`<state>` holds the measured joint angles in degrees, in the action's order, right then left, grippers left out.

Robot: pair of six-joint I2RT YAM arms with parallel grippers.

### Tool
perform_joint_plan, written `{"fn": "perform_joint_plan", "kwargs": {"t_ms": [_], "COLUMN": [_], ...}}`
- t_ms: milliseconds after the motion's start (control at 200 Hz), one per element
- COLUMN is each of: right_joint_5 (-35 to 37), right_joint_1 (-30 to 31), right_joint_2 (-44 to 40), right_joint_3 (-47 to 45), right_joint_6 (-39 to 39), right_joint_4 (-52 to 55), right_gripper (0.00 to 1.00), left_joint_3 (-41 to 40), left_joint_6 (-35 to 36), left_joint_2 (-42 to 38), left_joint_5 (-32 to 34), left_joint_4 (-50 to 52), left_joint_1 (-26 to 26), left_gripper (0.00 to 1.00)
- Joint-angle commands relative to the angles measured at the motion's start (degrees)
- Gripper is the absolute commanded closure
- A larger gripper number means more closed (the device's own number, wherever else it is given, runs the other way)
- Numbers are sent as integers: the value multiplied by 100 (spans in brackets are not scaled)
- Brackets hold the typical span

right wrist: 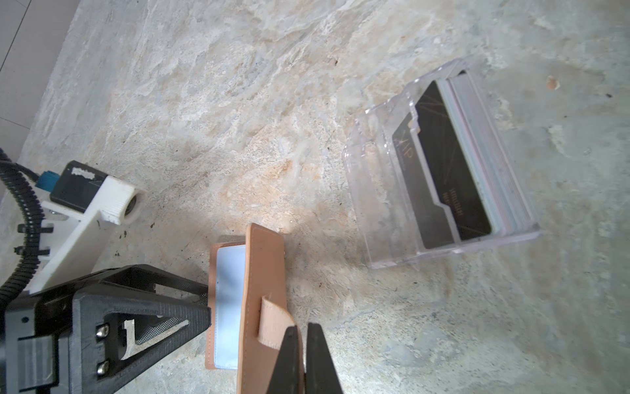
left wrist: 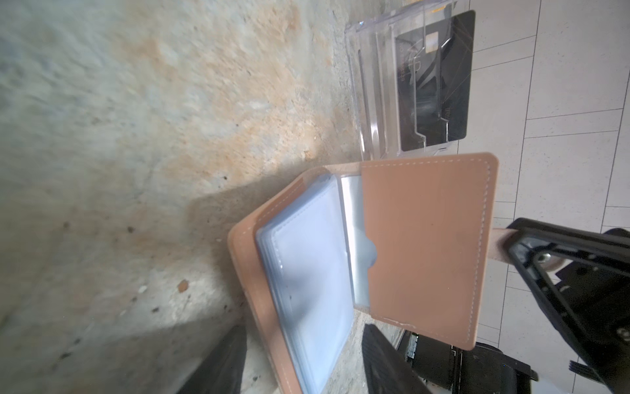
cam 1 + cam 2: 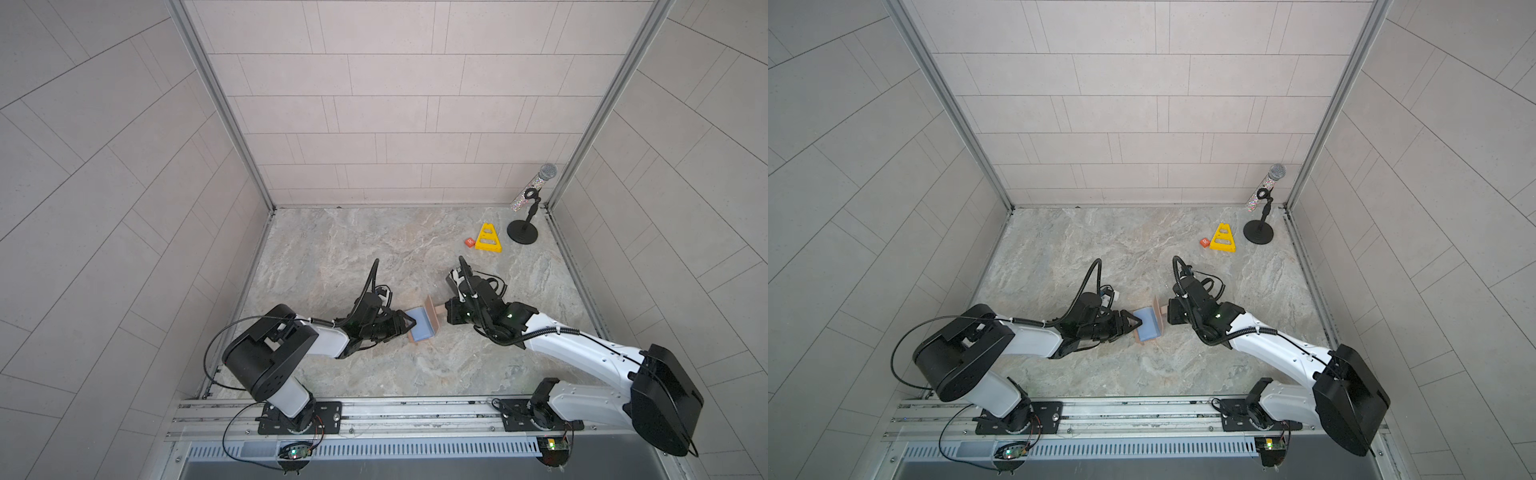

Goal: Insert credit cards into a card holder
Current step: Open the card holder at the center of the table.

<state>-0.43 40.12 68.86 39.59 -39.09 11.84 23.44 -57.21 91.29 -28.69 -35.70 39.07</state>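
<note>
The tan card holder (image 3: 432, 318) (image 3: 1158, 316) lies open on the table, its clear sleeves (image 2: 306, 259) facing up. My right gripper (image 1: 303, 327) (image 3: 446, 309) is shut on the snap tab (image 1: 272, 320) and holds the cover (image 2: 426, 245) upright. My left gripper (image 2: 305, 327) (image 3: 409, 324) is open. Its fingers (image 2: 221, 358) stand on either side of the holder's lower half, with a gap showing on both sides. The credit cards (image 1: 443, 163) (image 2: 433, 78) stand in a clear plastic box, a dark one at the front and paler ones behind it.
The clear box (image 1: 375, 204) sits on the table just beyond the holder. At the back right stand a microphone on a black stand (image 3: 525, 208), a yellow triangular piece (image 3: 489, 237) and a small orange block (image 3: 469, 242). Tiled walls close three sides.
</note>
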Motion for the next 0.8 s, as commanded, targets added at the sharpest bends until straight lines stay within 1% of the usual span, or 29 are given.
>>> {"fn": "perform_joint_plan", "kwargs": {"t_ms": [0, 105, 185, 305, 400, 435, 511, 641, 796], "right_joint_5": [136, 122, 130, 131, 16, -56, -307, -631, -249], "right_joint_1": [-21, -22, -22, -22, -21, -22, -22, 4, 91], "right_joint_2": [-76, -82, -115, -154, -137, -117, -20, 205, 541], "right_joint_3": [-56, -100, -135, -146, -111, -94, -38, 163, 458], "right_joint_6": [-36, -43, -24, 20, 101, 133, 215, 293, 370], "right_joint_4": [47, 47, 56, 91, 91, 63, -23, -3, 360], "right_gripper": [100, 100, 100, 100, 100, 100, 100, 100, 100], "left_joint_3": [-5, 55, 55, 38, 16, 3, 43, 246, 402], "left_joint_6": [20, 9, 6, 11, 39, 68, 223, 641, 981], "left_joint_2": [323, 431, 442, 362, 217, 126, -141, -770, -1516], "left_joint_5": [285, 317, 359, 401, 500, 558, 697, 1151, 1918], "left_joint_4": [732, 724, 718, 748, 871, 966, 1373, 2605, 3901], "left_joint_1": [108, 166, 171, 180, 180, 180, 171, 171, 154], "left_gripper": [39, 40, 46, 63, 82, 87, 90, 93, 94]}}
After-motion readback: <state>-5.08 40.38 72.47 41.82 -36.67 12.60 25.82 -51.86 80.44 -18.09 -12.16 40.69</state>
